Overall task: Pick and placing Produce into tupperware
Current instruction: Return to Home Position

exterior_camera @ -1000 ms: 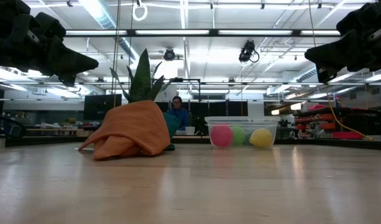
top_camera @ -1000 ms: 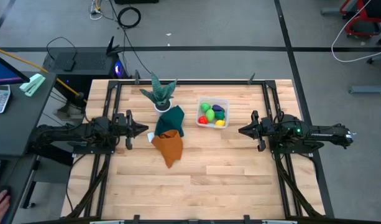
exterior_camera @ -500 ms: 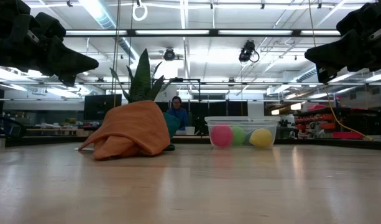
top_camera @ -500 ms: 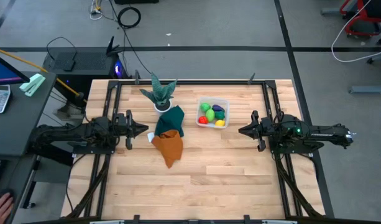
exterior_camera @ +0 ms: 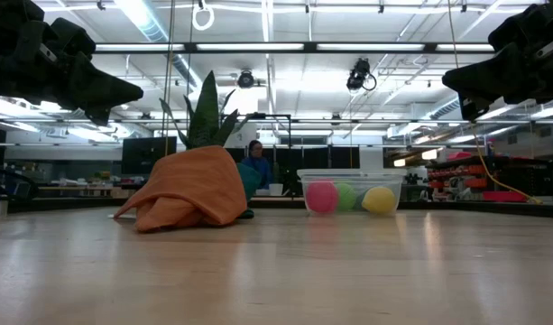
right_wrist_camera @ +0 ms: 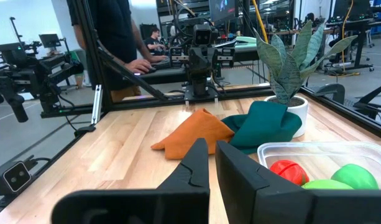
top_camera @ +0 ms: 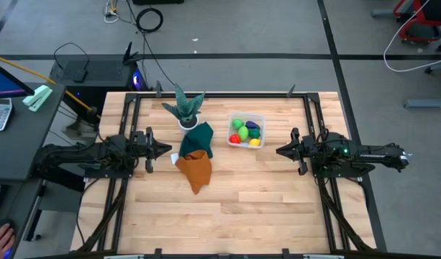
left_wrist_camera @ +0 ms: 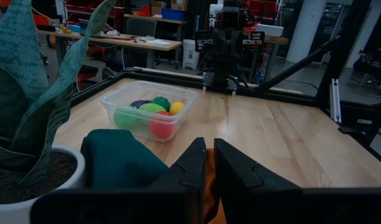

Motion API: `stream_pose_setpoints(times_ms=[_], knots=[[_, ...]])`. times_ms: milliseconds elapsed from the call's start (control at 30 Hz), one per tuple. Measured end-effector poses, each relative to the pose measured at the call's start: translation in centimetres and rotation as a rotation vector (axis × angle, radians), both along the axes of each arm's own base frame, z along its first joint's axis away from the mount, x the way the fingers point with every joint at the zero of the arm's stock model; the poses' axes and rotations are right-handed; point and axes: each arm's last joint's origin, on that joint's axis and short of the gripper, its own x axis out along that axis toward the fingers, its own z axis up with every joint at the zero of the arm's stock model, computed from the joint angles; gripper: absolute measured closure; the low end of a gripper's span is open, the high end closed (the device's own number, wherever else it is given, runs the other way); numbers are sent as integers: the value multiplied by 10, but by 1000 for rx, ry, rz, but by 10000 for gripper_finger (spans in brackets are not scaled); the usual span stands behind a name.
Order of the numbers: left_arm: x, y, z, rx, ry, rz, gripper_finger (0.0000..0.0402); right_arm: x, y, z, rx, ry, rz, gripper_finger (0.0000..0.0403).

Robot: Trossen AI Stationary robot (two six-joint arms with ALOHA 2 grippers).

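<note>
change: none; arms unmoved.
left gripper (top_camera: 162,150): centre left, fingers together, empty.
right gripper (top_camera: 280,151): centre right, likewise.
clear squarish plastic tupperware (top_camera: 247,115): holds small coloured toy produce (top_camera: 243,134); task seems done.

Wooden table (top_camera: 263,194) bearing tupperware (top_camera: 262,129), teal cloth (top_camera: 199,137), orange cloth (top_camera: 195,169), potted plant (top_camera: 185,108)

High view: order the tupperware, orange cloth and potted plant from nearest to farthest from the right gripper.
1. tupperware, just ahead of the right gripper.
2. orange cloth, near mid-table.
3. potted plant, by the table edge at the picture's top.
</note>
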Motion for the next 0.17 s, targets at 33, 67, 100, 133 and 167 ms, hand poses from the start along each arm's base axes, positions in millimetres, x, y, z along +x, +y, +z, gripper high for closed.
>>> stream_pose_setpoints(times_ms=[33,67,100,133,167], knots=[[0,0,0,0,0,0,361,0,0,0,0,0,0,403],[0,0,0,0,0,0,361,0,0,0,0,0,0,403],[0,0,0,0,0,0,362,0,0,0,0,0,0,403],[0,0,0,0,0,0,363,0,0,0,0,0,0,403],[0,0,0,0,0,0,365,0,0,0,0,0,0,403]])
